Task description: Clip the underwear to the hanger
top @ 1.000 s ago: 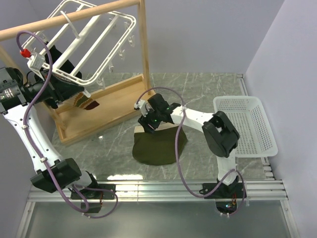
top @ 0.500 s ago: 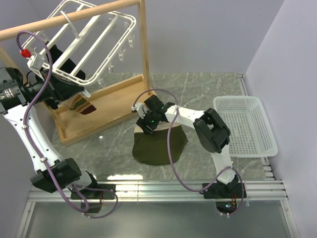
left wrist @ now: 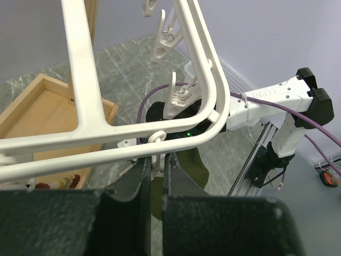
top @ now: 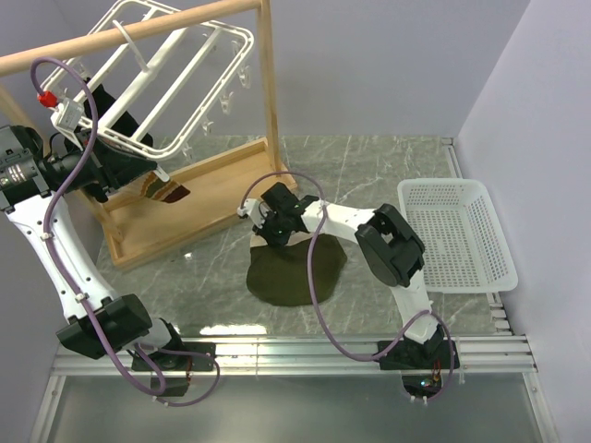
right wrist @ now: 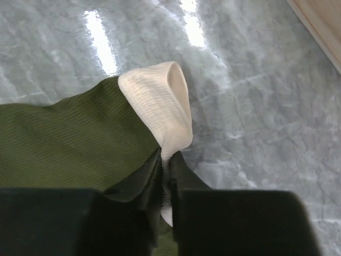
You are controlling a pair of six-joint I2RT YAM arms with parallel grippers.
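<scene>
The right fingers pinch the underwear by its white waistband on the tabletop. The left fingers are pressed together on the hanger. The mesh basket sits well apart.

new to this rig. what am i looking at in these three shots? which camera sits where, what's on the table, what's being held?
Two small robot arms are bolted at the near edge of a marble table. The wide picture comes from a fixed camera above and behind them. The other two come from a camera on each wrist, looking along that arm's own fingers.

On the table are the olive-green underwear, a white mesh basket on the right and a wooden rail stand at the back left. The white plastic hanger is hooked on the stand's rail.

The left hand is shut on one small clip of the hanger. The right hand is shut on the underwear, pinching its white waistband at the cloth's far edge.
</scene>
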